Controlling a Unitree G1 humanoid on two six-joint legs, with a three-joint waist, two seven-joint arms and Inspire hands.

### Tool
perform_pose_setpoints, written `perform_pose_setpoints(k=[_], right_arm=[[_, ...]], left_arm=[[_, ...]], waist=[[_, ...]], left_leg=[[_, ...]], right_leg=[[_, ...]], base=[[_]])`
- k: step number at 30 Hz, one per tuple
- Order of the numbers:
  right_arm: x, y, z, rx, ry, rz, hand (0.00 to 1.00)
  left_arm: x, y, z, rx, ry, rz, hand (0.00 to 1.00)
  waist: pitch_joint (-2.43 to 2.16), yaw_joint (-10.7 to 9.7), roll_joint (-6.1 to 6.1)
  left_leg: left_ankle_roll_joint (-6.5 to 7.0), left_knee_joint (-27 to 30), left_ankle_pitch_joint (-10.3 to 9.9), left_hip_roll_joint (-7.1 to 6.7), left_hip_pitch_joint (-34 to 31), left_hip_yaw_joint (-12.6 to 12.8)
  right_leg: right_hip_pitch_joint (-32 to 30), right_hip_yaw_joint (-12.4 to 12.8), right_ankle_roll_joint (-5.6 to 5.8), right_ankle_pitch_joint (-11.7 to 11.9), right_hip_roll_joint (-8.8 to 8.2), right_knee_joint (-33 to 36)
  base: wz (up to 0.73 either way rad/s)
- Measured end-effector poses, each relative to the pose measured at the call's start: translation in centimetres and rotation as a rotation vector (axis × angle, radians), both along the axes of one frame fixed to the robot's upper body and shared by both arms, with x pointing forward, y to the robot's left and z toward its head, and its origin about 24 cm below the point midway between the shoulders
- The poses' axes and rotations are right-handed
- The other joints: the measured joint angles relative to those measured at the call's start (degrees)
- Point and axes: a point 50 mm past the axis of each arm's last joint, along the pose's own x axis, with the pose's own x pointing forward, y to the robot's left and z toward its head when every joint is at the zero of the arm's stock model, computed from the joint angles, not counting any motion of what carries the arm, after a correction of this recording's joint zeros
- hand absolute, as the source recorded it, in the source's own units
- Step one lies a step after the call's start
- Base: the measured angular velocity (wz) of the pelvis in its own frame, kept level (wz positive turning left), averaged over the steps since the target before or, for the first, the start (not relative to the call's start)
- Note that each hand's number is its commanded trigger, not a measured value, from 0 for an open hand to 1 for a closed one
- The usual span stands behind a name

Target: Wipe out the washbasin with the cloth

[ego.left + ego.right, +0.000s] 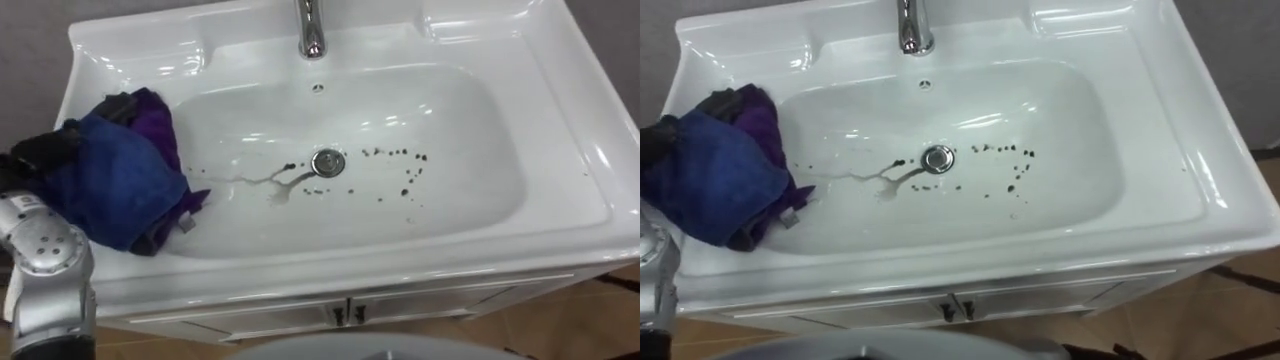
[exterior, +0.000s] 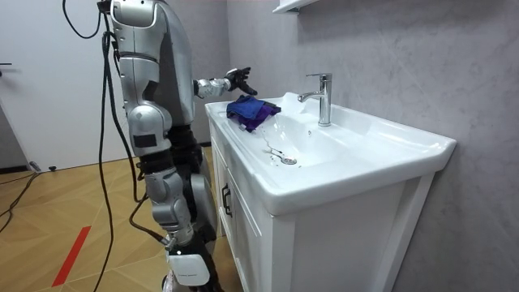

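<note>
The left hand (image 1: 40, 150) is open and doesn't grip the blue cloth (image 1: 110, 185), which it should press flat and sweep over the basin (image 1: 560, 120) specks (image 1: 395, 154) beside the drain (image 1: 328, 162).

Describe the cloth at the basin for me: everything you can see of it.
The cloth is a crumpled bundle of soft, towel-like fabric, deep blue on top with purple folds showing at its far edge and lower corner. It lies draped over the basin's left rim, its lower part hanging down the bowl's inner wall, short of the drain and the dark specks. The robot's left hand is at its left edge; it is open and does not grip the cloth.
</note>
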Motion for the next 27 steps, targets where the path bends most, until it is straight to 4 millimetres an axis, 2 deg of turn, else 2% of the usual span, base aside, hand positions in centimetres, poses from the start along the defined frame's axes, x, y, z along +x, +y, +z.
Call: perform_pose_setpoints(k=[5, 9, 15, 23, 27], right_arm=[[0.1, 0.4, -0.1, 0.012, -0.004, -0.005, 0.00], [0.0, 0.6, -0.2, 0.028, -0.011, -0.042, 0.00], [0.1, 0.8, -0.3, 0.035, -0.013, -0.061, 0.00], [0.0, 0.9, -0.3, 0.045, -0.014, -0.068, 0.00], [0.0, 0.9, -0.3, 0.044, -0.012, -0.068, 0.00]], left_arm=[[0.3, -1.1, -0.8, -0.022, 0.030, -0.064, 0.00], [0.3, -1.6, -1.9, -0.040, 0.079, -0.100, 0.00], [0.3, -2.2, -2.3, -0.048, 0.099, -0.135, 0.00], [0.3, -2.3, -2.5, -0.053, 0.107, -0.142, 0.00], [-0.1, -2.4, -3.8, -0.024, 0.192, -0.163, 0.00]], waist=[[-0.09, -1.15, -0.51], [-0.09, -1.55, -0.48], [-0.15, -2.38, -0.41], [-0.28, -2.61, -0.34], [-0.28, -2.46, -0.42]], left_leg=[[0.00, -0.17, 0.00, 0.47, 0.20, 0.84], [0.00, -0.18, 0.00, 0.55, 0.36, 1.85], [-0.01, -0.21, -0.01, 0.69, 0.03, 1.99], [-0.02, -0.28, -0.01, 0.68, 0.09, 2.14], [-0.02, -0.24, -0.01, 0.70, 0.38, 2.74]], right_leg=[[-0.28, 0.44, -0.05, 0.37, 0.23, -0.01], [-0.62, 1.13, -0.18, 0.77, 0.51, -0.06], [-1.11, 1.66, -0.42, 1.07, 0.88, 0.01], [-0.99, 1.89, -0.43, 1.27, 0.93, 0.07], [-0.86, 2.26, -0.41, 1.27, 0.94, 0.06]], base=[[-0.09], [-0.11], [-0.02], [0.00], [-0.05]])
